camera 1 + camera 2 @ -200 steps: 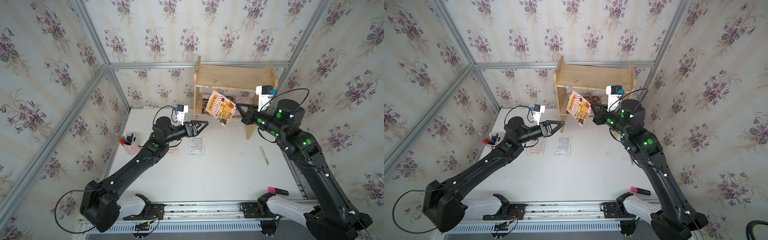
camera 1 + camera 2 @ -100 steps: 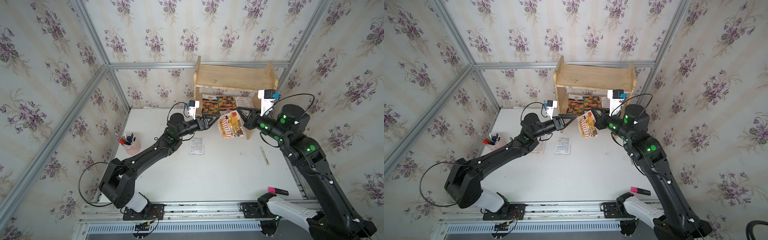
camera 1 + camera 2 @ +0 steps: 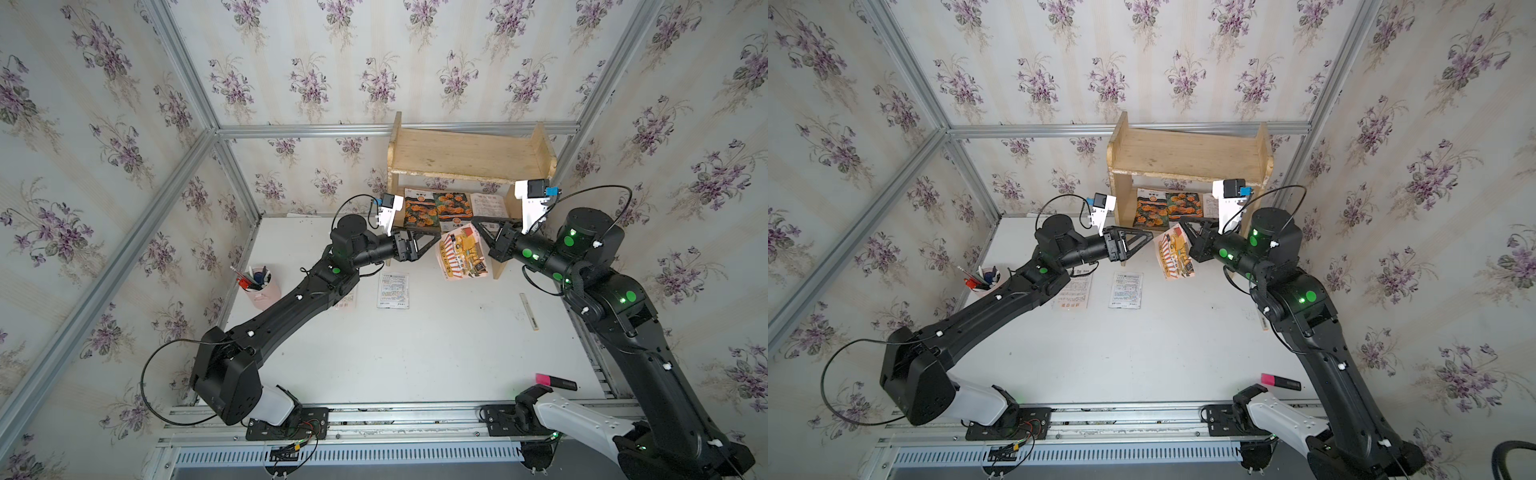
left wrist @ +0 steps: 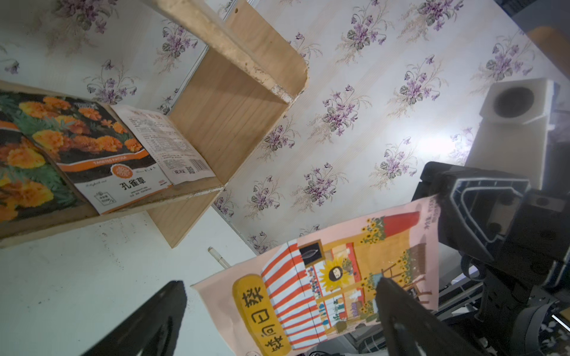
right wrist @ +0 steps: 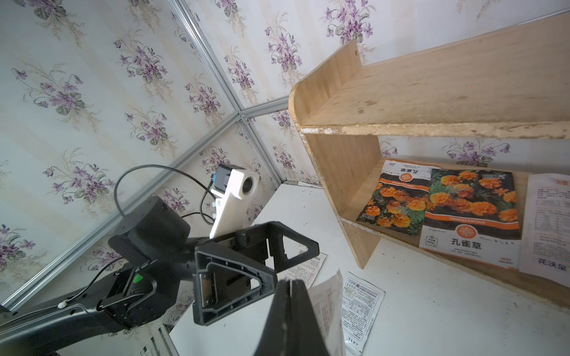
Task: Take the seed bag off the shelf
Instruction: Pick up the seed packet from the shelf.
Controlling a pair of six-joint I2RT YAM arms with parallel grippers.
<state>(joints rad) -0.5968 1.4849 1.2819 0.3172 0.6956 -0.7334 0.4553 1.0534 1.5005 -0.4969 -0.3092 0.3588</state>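
Left wrist view has the seed bag (image 4: 324, 286) hanging clear in front of the shelf (image 4: 234, 101), its corner pinched in my right pincer (image 4: 439, 205), left pincer (image 3: 430, 245) gaping nearby; I judge it light, floppy and slick, best held by an edge seam.

Both top views: high over the base rail (image 3: 374, 415), steep look down and forward across the counter (image 3: 415, 353) to the shelf (image 3: 469, 153) at the back. Far off, whole scene in frame, near-identical framing.

Left wrist view: close, well above the counter, looks past the left tool (image 4: 279, 283) at the shelf's lower tier and the right tool (image 4: 441, 203).

Right wrist view: close, looks past the right tool at the left tool and the same lower tier.

Both wrist views share the marigold packets (image 5: 462, 200) and the seed bag (image 4: 324, 292).
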